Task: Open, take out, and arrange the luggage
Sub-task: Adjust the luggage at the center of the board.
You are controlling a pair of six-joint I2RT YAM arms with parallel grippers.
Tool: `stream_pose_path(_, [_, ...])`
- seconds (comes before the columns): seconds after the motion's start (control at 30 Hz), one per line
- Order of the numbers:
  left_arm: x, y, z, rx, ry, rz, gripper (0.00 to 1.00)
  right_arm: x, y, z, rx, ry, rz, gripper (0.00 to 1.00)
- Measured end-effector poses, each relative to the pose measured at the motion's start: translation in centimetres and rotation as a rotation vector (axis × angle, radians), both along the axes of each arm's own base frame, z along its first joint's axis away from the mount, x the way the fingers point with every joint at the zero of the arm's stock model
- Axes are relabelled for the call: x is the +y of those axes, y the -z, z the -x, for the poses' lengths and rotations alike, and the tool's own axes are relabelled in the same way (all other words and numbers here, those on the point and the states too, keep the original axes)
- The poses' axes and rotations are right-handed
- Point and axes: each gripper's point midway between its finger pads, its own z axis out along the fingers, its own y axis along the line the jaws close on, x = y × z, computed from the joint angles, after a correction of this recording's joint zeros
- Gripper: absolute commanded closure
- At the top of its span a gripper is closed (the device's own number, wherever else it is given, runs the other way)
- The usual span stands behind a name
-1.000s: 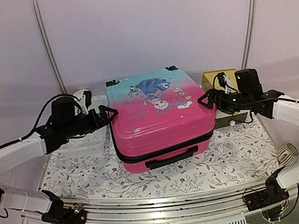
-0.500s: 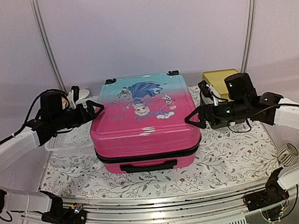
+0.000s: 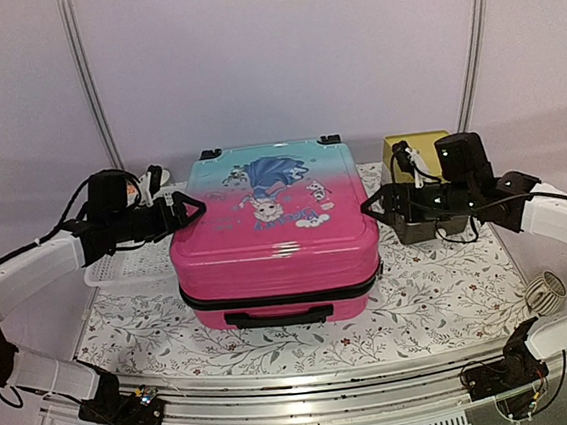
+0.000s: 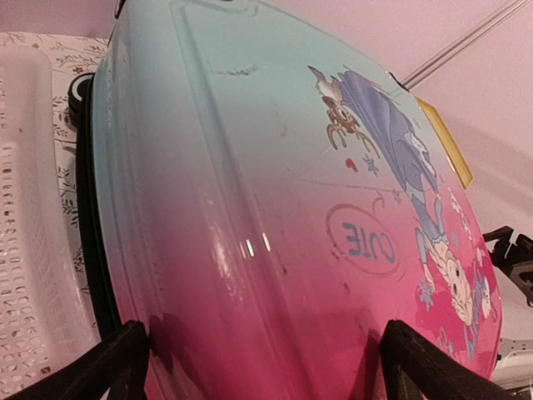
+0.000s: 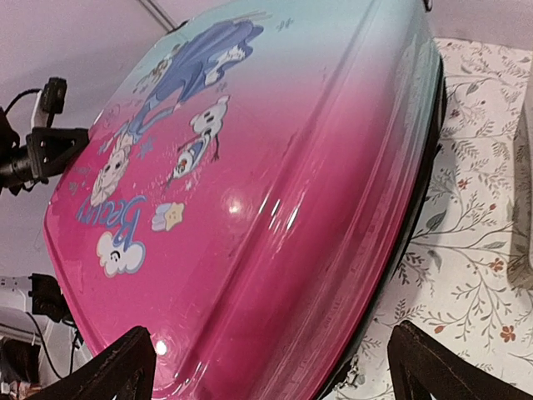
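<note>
- Left hand (image 3: 191,208): jaws spread wide, nothing held. It sits level with the left upper edge of the luggage (image 3: 271,244), fingers pointing at it. Whether the tips touch the shell cannot be told.
- Right hand (image 3: 373,203): jaws spread wide, nothing held. It is at the luggage's right upper edge and faces the left hand across the lid. Contact cannot be told here either.
- Luggage: lies flat and closed at the middle of the bench, print upward, the turquoise end far from the arms and the pink end near.
- Handle (image 3: 279,317): black, on the luggage's near side wall, shown only by the top view.
- Zipper band (image 3: 282,298): black, runs round the shell just above the handle.
- Wheels (image 3: 329,139): black, at the luggage's far corners.
- Writing, left wrist view only: "CUTE" (image 4: 366,242) inside an oval outline, seen upside down beside the cartoon figures.
- Writing, right wrist view only: a word beginning "Beau" (image 5: 112,221) above a small cloud, the last letters unclear. The top view shows the print too small to read.
- Basket (image 3: 133,267): white, perforated, just left of the luggage, below the left hand.
- Box (image 3: 413,148): yellow-topped, right of the luggage, behind the right hand.
- Cloth (image 3: 432,299): white with floral sprigs, spread on the bench under the luggage.
</note>
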Motion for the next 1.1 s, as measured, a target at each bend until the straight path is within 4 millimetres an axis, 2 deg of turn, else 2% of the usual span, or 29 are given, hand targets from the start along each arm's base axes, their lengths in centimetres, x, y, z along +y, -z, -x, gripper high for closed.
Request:
stream_pose_path(0.1, [-0.3, 0.2, -0.5, 0.016, 0.003, 0.011, 0.02, 1.0, 1.7, 0.9, 0.046, -0.069, -0.011, 0.01])
stream_pose_path(0.27, [-0.9, 0.5, -2.1, 0.041, -0.001, 0.008, 0.02, 1.7, 2.7, 1.9, 0.067, -0.130, -0.039, 0.01])
stream_pose_path(0.47, [-2.4, 0.4, -4.8, 0.045, -0.001, 0.010, 0.02, 2.0, 2.8, 2.2, 0.048, -0.156, -0.068, 0.01])
stream_pose_path(0.6, [-3.6, 0.0, -7.4, 0.025, 0.003, 0.014, 0.02, 1.8, 2.9, 2.0, 0.048, -0.147, -0.071, 0.01])
stream_pose_path(0.83, [-4.3, -0.7, -11.2, -0.017, -0.016, -0.010, 0.02, 2.6, 3.1, 1.5, 0.053, -0.179, -0.091, 0.00])
stream_pose_path(0.97, [-4.0, -1.0, -12.0, -0.050, -0.024, -0.052, 0.02, 3.4, 2.9, 1.5, 0.044, -0.210, -0.084, 0.00])
stream_pose_path(1.1, [-3.4, -1.9, -11.5, -0.100, -0.022, -0.108, 0.02, 3.9, 2.8, 1.8, 0.018, -0.221, -0.067, 0.01])
